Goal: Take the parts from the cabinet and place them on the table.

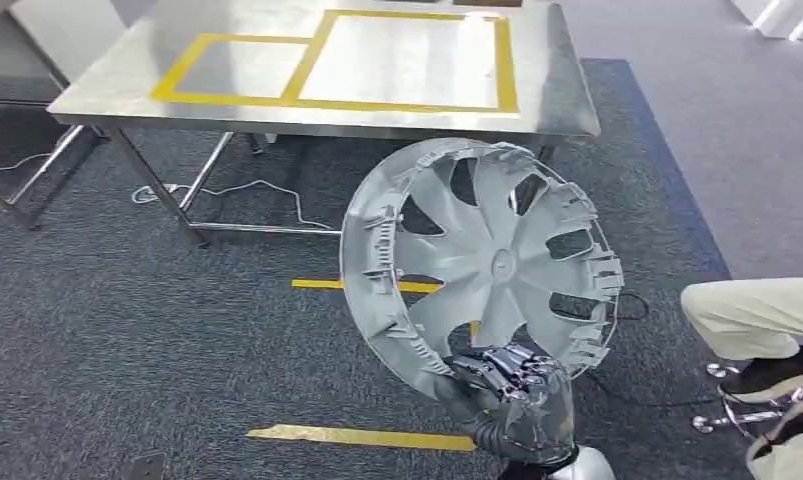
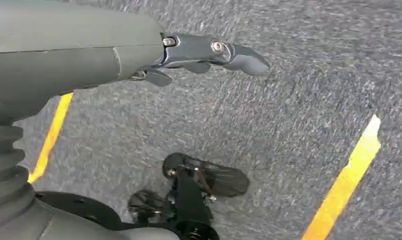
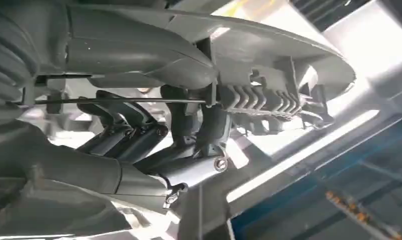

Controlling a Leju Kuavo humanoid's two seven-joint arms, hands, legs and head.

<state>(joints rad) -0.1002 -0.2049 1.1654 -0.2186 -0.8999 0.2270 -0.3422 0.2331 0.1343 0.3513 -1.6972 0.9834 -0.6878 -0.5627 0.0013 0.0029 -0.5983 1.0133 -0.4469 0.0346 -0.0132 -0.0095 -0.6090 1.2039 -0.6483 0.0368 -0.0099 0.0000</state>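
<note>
I hold a grey plastic wheel cover (image 1: pixel 480 262) in my right hand (image 1: pixel 510 392), fingers wrapped around its lower rim, thumb on one face and the darker fingers (image 3: pixel 138 135) hooked behind the ribbed clips on the other. I grip it at the rim because the spokes are thin and the openings between them give nothing solid to press on; the rim is the stiffest part. The cover stands nearly on edge, tilted a little, its hollow back with the clips turned toward me. Holding it upright keeps it clear of my body and lets me see past it.

The cover is in the air, above the grey carpet (image 1: pixel 127 340), not yet on anything. Ahead of me stands the steel table (image 1: pixel 107 90), its tabletop marked with two rectangles of yellow tape (image 1: pixel 312 60), a smaller one toward the left edge and a larger one toward the right edge. The cover is short of the table's near edge, so I judge the carry is under way and the placing is still to come. The larger rectangle looks the likelier spot for a thing this wide, though I cannot be sure.

My left hand (image 2: pixel 198 52) hangs at my side over the carpet, holding nothing, fingers loosely apart, staying out of the way.

A seated person's knee (image 1: pixel 752 315) is near on my right, so I should keep the cover's swing tight.
</note>
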